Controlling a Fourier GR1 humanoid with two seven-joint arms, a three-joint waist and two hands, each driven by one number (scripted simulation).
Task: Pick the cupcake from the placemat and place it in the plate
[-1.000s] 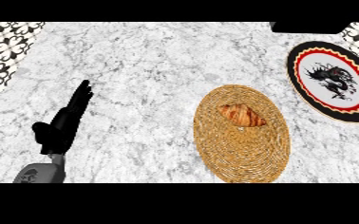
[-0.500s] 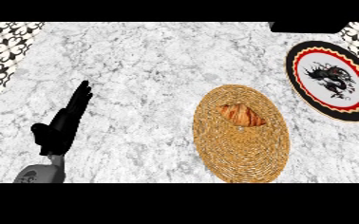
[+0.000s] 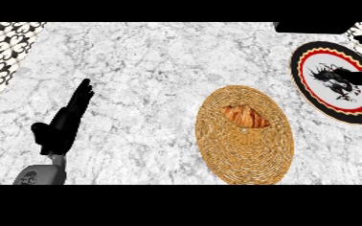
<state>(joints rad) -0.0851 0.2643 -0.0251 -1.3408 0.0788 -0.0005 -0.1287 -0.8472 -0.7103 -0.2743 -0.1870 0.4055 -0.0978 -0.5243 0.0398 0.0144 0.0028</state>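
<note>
Well right of the left hand (image 3: 62,124), pastry (image 3: 245,116) on placemat (image 3: 244,148)

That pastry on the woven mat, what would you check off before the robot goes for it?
1. Pastry on the placemat, nothing covering it: ok. It looks more like a croissant than a cupcake.
2. Plate free to receive it: ok for the part in view; its right side is cut off by the view's edge.
3. Counter between placemat and plate free of obstacles: ok.
4. Left hand open and holding nothing: ok; it rests at the view's left, apart from the mat.
5. Right hand ready: cannot tell, only its fingers are in view, at the right edge.
</note>
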